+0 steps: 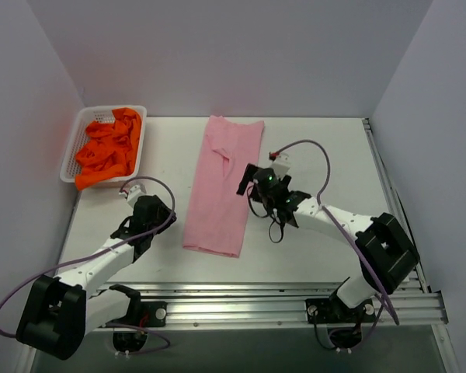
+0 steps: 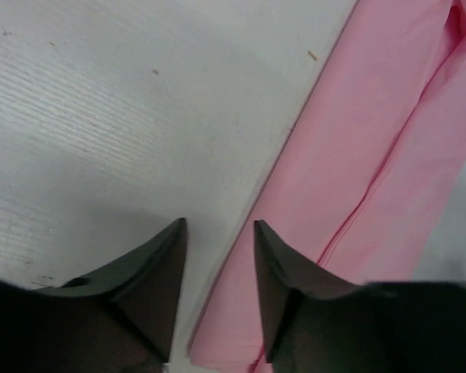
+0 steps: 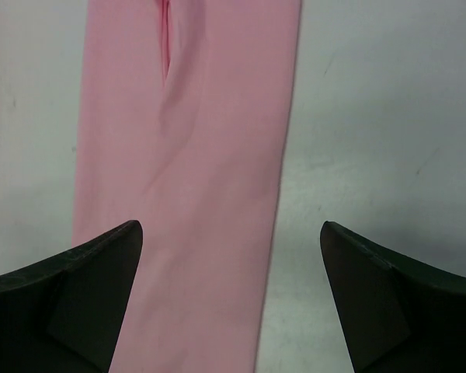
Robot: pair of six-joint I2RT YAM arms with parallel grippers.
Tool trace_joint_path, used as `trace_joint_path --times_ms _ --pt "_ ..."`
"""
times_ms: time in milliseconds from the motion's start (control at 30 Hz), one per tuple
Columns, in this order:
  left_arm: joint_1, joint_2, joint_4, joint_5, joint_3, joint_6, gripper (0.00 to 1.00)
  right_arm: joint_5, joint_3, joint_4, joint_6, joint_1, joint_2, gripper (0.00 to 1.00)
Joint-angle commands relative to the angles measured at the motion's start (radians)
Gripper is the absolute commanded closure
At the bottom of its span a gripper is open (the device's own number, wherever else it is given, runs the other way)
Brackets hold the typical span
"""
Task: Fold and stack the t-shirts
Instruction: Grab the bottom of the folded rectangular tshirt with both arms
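Pink t-shirt (image 1: 221, 186) soft matt cloth; table (image 1: 171, 155) matt, scuffed.

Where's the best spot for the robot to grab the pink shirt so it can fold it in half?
Probably the two corners of its near end. The pink shirt lies flat as a long strip, so each open gripper can pinch from its own side: left gripper at the left edge, right gripper at the right edge.
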Motion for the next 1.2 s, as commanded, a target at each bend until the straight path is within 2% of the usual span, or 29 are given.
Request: trace_joint_path --times_ms 0,100,167,300,533,700,900,1167 --pt "-0.046 -0.05 0.052 0.08 -0.022 -0.032 0.42 0.121 -0.069 -0.013 0.119 0.126 -0.111 0.06" --pt "-0.108 -0.11 0.026 0.089 -0.051 -0.041 0.28 0.195 -0.097 -0.08 0.178 0.23 -0.144 0.06" --pt "-0.149 -0.141 -0.033 0.074 -0.065 -0.05 0.27 0.227 -0.124 -0.114 0.216 0.27 -0.159 0.06" --pt "-0.226 -0.207 -0.044 0.069 -0.134 -0.095 0.27 0.247 -0.183 -0.145 0.28 0.341 -0.199 0.06" --pt "-0.333 -0.265 -0.184 -0.03 -0.162 -0.142 0.29 0.256 -0.246 -0.17 0.348 0.387 -0.204 0.06" --pt "-0.337 -0.276 -0.196 -0.075 -0.185 -0.144 0.29 0.246 -0.282 -0.137 0.362 0.39 -0.179 0.06" --pt "-0.337 -0.181 -0.115 -0.058 -0.188 -0.144 0.33 0.241 -0.281 -0.134 0.362 0.39 -0.156 0.06" --pt "-0.338 -0.072 0.0 -0.086 -0.185 -0.133 0.44 0.223 -0.305 -0.113 0.366 0.39 -0.147 0.06"
